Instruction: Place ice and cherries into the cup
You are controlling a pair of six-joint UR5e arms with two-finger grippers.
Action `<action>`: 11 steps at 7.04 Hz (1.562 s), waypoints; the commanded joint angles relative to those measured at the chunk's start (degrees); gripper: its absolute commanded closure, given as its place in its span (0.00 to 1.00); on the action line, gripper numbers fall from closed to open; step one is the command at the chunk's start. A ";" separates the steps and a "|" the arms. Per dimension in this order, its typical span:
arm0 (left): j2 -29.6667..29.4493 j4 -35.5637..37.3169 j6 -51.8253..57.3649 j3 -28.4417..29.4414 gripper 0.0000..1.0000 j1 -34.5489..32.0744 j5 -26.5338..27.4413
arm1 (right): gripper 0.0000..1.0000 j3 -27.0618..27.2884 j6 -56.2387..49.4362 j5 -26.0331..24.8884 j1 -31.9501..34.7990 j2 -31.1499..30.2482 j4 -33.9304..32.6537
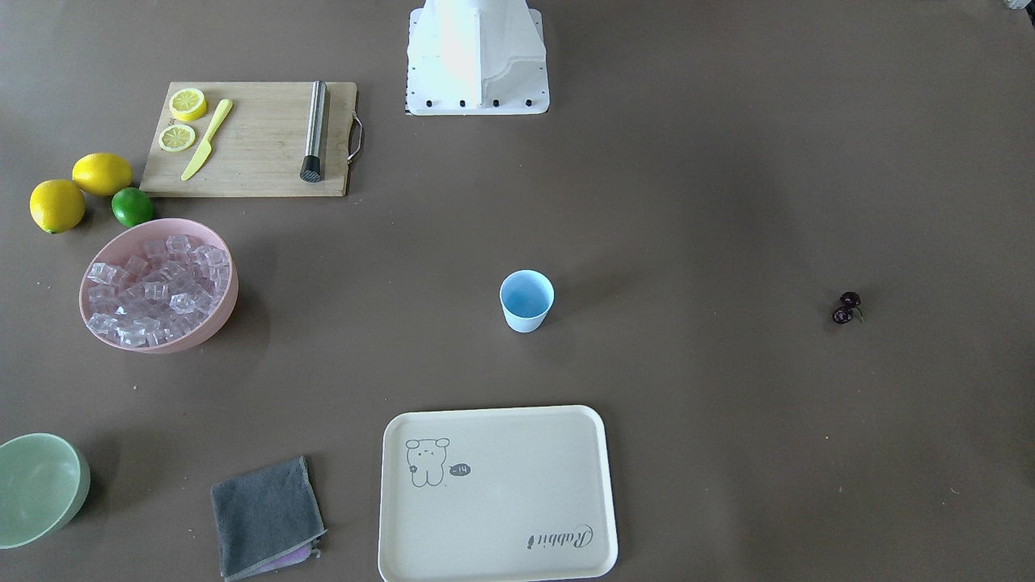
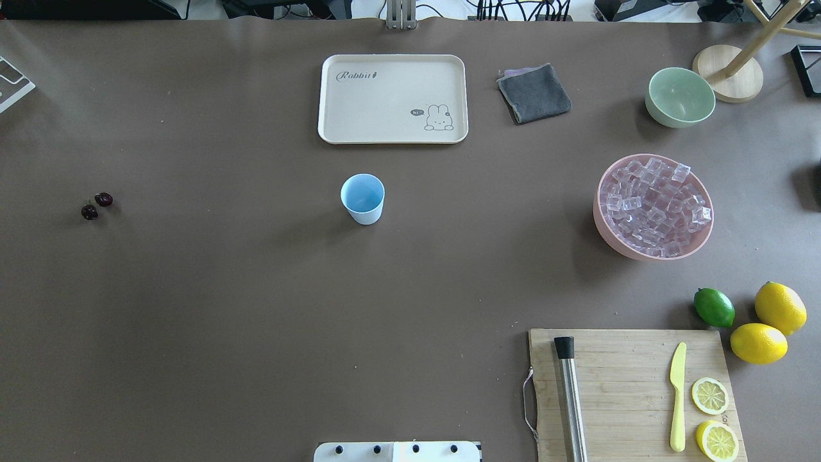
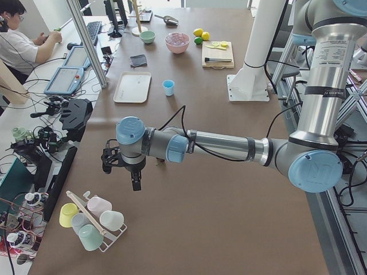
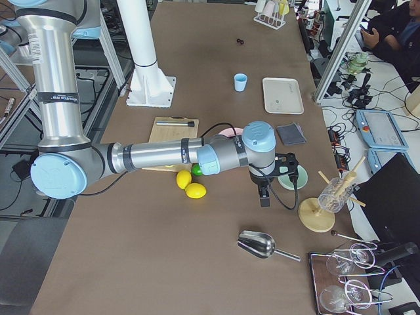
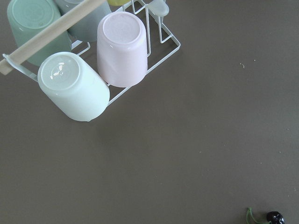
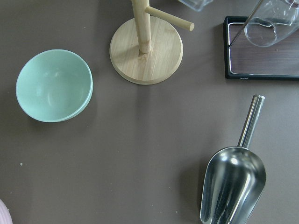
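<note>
The light-blue cup [image 1: 526, 301] stands upright and empty mid-table, also in the overhead view [image 2: 363, 199]. The ice [image 2: 657, 205] is a heap of clear cubes in a pink bowl [image 2: 600, 221]. The two dark cherries [image 2: 96, 205] lie on the table far from the cup, and one shows at the bottom edge of the left wrist view [image 5: 274, 217]. My left gripper [image 3: 135, 182] hangs over the table's end, near the cherries. My right gripper [image 4: 264, 199] hangs over the other end, by the pale green bowl. I cannot tell whether either is open or shut.
A cream tray [image 2: 392, 98], a grey cloth [image 2: 533, 93] and a pale green bowl [image 2: 680, 96] lie at the far side. A cutting board [image 2: 632, 391] holds a knife, a muddler and lemon slices, with lemons and a lime [image 2: 714, 307] beside it. A cup rack [image 5: 93, 60] and a metal scoop [image 6: 233, 182] sit at the table ends.
</note>
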 commanded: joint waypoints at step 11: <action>1.60 -1.20 3.08 -0.99 0.02 0.12 0.05 | 0.00 2.44 0.19 -0.94 0.13 -1.21 -0.42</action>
